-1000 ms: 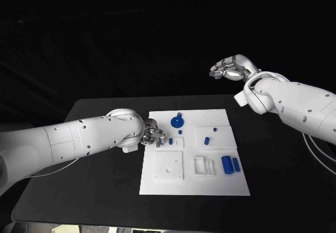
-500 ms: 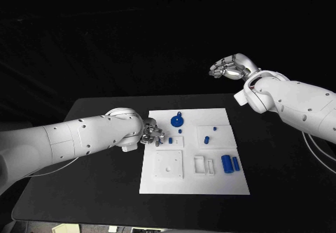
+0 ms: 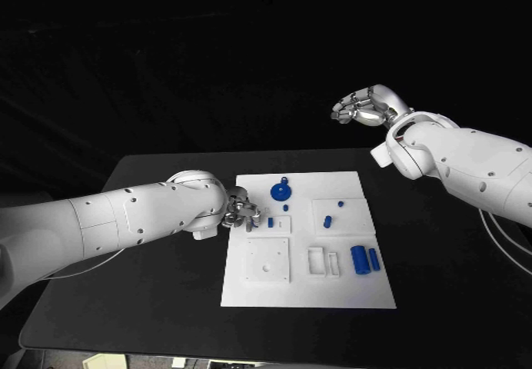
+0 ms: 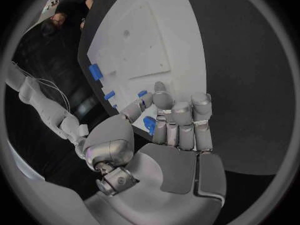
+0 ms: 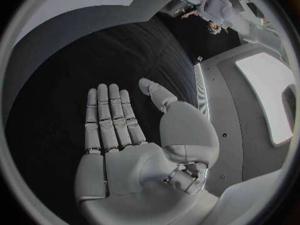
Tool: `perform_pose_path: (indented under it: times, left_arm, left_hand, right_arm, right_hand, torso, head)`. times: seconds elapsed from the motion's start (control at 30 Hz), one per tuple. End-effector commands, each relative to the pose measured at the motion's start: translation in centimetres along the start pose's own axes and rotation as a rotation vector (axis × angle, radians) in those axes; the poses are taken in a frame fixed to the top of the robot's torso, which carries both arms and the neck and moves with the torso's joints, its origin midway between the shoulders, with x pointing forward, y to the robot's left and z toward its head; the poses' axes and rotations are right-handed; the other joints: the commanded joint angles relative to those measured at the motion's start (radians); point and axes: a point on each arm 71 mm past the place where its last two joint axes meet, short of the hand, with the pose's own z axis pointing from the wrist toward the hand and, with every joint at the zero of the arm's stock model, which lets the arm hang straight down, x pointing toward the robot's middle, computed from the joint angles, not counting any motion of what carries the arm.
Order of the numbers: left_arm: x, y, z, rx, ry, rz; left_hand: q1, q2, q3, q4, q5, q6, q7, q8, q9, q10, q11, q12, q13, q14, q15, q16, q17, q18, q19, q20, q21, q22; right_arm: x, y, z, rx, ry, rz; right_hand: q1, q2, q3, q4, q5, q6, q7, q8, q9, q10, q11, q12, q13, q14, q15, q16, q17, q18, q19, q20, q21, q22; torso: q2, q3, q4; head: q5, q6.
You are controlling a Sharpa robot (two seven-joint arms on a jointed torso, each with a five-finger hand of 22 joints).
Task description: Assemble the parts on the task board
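The white task board [image 3: 333, 288] lies in the middle of the black table. On it are a round blue disc [image 3: 281, 191], a short blue peg [image 3: 270, 223], a small blue piece [image 3: 327, 222] and two blue cylinders [image 3: 359, 260] side by side. My left hand [image 3: 237, 212] sits low at the board's left edge, beside the peg. In the left wrist view a small blue part [image 4: 150, 125] shows past the thumb and the nearest finger of this hand [image 4: 178, 130], lying on the board. My right hand [image 3: 366, 106] hangs high beyond the table's far edge, fingers partly curled, holding nothing.
A square white block [image 3: 267, 261] and a slotted white block [image 3: 323, 262] stand on the board's near half. Bare black table [image 3: 144, 300] stretches left of the board, under my left arm. The board's near right corner carries the two blue cylinders.
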Motion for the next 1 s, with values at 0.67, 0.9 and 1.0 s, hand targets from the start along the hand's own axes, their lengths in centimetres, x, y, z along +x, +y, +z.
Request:
perform_pose_path:
  times: [0.67, 0.9, 1.0]
  left_arm:
    - [0.31, -0.15, 0.14, 0.023, 0.029, 0.032]
    - [0.14, -0.02, 0.24, 0.017, 0.021, 0.029]
    - [0.11, -0.08, 0.30, 0.017, 0.019, 0.029]
  left_hand:
    - [0.012, 0.010, 0.145, -0.013, 0.020, 0.007, 0.001, -0.005, 0.002, 0.005, -0.006, -0.007, 0.001, 0.009, -0.024, -0.007, 0.000, 0.011, -0.002, -0.103, 0.005, -0.001]
    - [0.012, 0.011, 0.145, -0.013, 0.019, 0.007, 0.001, -0.005, 0.003, 0.005, -0.006, -0.007, 0.001, 0.009, -0.024, -0.008, 0.000, 0.011, -0.002, -0.103, 0.005, -0.001]
    - [0.012, 0.011, 0.145, -0.013, 0.019, 0.007, 0.001, -0.006, 0.003, 0.005, -0.006, -0.007, 0.001, 0.009, -0.024, -0.008, 0.000, 0.011, -0.002, -0.103, 0.005, -0.001]
  right_arm:
    - [0.11, 0.18, 0.03, -0.010, 0.009, 0.010]
    - [0.12, 0.20, 0.00, -0.009, 0.009, 0.015]
    - [0.15, 0.22, 0.01, -0.010, 0.010, 0.016]
  right_hand:
    - [0.010, -0.001, -0.005, -0.001, 0.004, -0.005, 0.001, 0.005, -0.002, 0.007, 0.001, -0.009, -0.005, 0.006, -0.002, -0.008, -0.003, 0.001, -0.004, 0.006, -0.004, 0.001]
    - [0.010, 0.000, -0.006, -0.001, 0.004, -0.005, 0.001, 0.006, -0.002, 0.008, 0.001, -0.010, -0.006, 0.006, -0.002, -0.008, -0.003, 0.001, -0.004, 0.007, -0.004, 0.001]
    - [0.010, 0.000, -0.006, -0.001, 0.005, -0.005, 0.001, 0.006, -0.003, 0.008, 0.001, -0.010, -0.006, 0.006, -0.002, -0.008, -0.003, 0.002, -0.004, 0.007, -0.004, 0.001]
  torso:
    - [-0.001, 0.0000, -0.0003]
    - [0.000, 0.0004, -0.0003]
    - [0.000, 0.0001, -0.0003]
  head:
    - [-0.001, -0.003]
    - [-0.002, -0.002]
    - [-0.003, -0.003]
